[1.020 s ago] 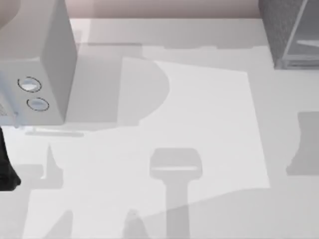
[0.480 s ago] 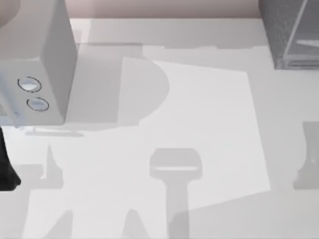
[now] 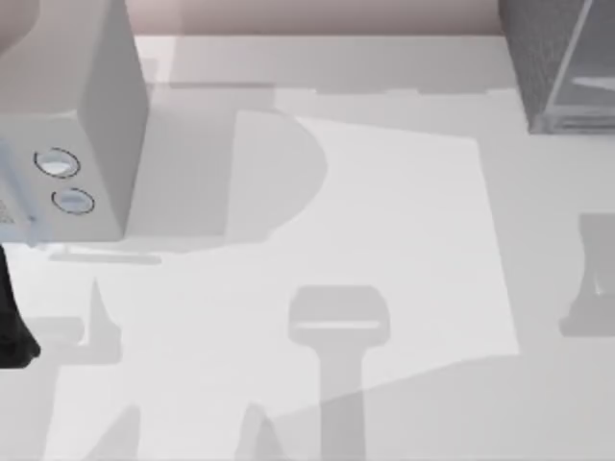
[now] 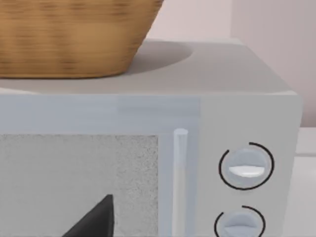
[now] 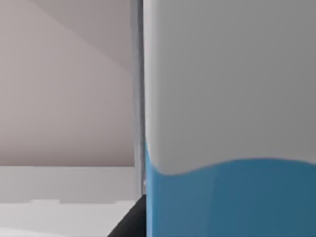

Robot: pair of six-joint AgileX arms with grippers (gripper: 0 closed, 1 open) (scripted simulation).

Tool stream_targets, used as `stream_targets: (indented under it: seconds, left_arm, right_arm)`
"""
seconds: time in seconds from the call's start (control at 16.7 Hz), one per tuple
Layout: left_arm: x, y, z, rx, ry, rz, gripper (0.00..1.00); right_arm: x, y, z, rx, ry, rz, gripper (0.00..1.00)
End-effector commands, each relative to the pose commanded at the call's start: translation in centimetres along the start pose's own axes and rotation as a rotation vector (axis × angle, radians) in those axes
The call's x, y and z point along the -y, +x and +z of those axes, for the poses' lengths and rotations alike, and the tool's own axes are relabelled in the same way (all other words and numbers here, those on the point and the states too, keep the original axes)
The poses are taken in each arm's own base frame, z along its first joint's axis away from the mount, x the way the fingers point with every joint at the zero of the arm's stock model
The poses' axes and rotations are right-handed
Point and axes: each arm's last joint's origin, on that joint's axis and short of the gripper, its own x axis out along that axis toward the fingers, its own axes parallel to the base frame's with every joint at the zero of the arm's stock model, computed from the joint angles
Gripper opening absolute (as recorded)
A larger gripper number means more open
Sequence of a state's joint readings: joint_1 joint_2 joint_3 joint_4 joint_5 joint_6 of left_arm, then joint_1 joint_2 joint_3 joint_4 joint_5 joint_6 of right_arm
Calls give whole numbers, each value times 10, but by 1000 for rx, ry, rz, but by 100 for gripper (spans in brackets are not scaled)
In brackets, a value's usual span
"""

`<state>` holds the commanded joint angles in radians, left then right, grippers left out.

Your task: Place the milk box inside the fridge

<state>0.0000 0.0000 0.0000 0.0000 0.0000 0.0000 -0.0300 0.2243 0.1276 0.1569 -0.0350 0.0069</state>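
Note:
The milk box (image 5: 227, 123) stands very close in the right wrist view, with its white top above the bright blue middle. A dark finger (image 5: 129, 223) of my right gripper lies along its side, and the gripper is shut on the carton. The fridge (image 3: 557, 58), dark grey and speckled with a pale frame and a translucent panel, sits at the far right corner of the table. My left arm (image 3: 12, 327) is parked at the table's left edge, in front of the microwave.
A light grey microwave (image 3: 86, 115) with two round dials (image 4: 245, 165) stands at the far left, and a wicker basket (image 4: 69, 34) rests on its top. Arm shadows lie across the white table (image 3: 384, 221).
The shadow at the table's right edge slid toward the front and then back again. The left arm has not moved.

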Motion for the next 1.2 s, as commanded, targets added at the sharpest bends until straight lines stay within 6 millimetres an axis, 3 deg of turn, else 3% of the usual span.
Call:
stream_targets:
  seconds: [0.24, 0.48, 0.66, 0.84, 1.02, 1.2]
  left_arm:
    - [0, 0, 0, 0, 0, 0, 100]
    - [0, 0, 0, 0, 0, 0, 100]
    - [0, 0, 0, 0, 0, 0, 100]
    - [0, 0, 0, 0, 0, 0, 100]
    - [0, 0, 0, 0, 0, 0, 100]
    - [0, 0, 0, 0, 0, 0, 100]
  right_arm:
    - [7, 40, 36, 9, -8, -4, 0]
    - [25, 115, 44, -30, -10, -10, 0]
    - [45, 177, 19, -65, -5, -12, 0]
    - [67, 228, -24, -89, 2, -10, 0]
    - [85, 260, -67, -88, 6, -7, 0]
    - [97, 276, -97, -72, 4, -5, 0]
